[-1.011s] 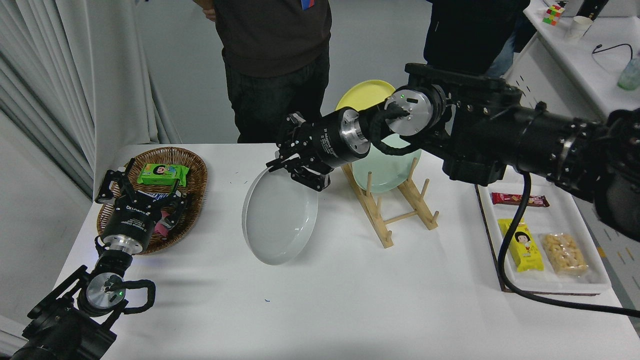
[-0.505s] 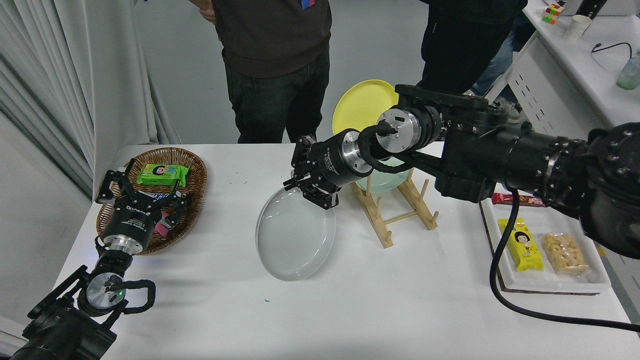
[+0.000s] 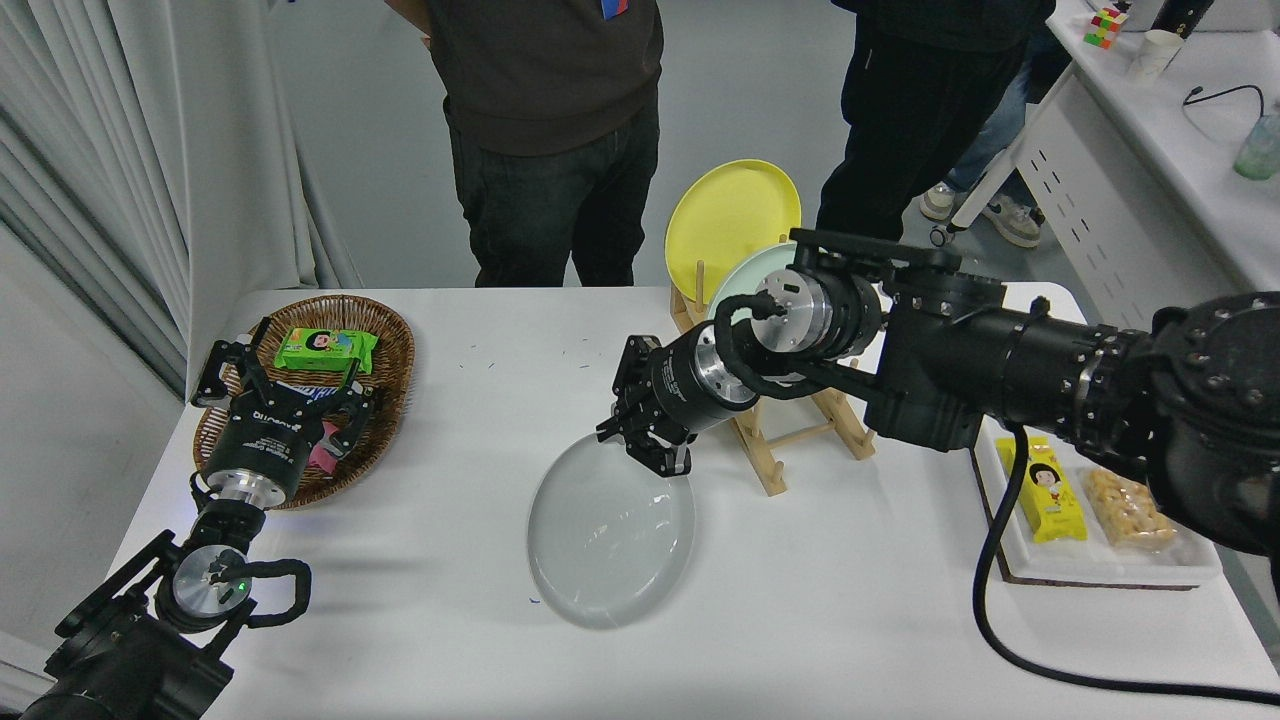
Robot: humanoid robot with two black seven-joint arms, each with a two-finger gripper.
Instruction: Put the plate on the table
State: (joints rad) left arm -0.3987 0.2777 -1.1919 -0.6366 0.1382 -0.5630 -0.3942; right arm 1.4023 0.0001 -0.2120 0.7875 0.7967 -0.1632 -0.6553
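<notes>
Grey plate (image 3: 610,535) face up — right pincer (image 3: 645,447) clamps far rim

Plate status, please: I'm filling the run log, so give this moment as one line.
right hand: shut on plate rim | plate: low over table, tilted | left hand: parked, open

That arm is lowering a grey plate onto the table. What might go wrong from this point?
1. The right pincer grips the plate only at its far rim, so the plate might slip or drop and clatter onto the table.
2. The arm sits close to the wooden rack holding the mint plate and yellow plate; pulling back carelessly may bump it.
3. If the plate is still tilted when let go, it may slide.
</notes>
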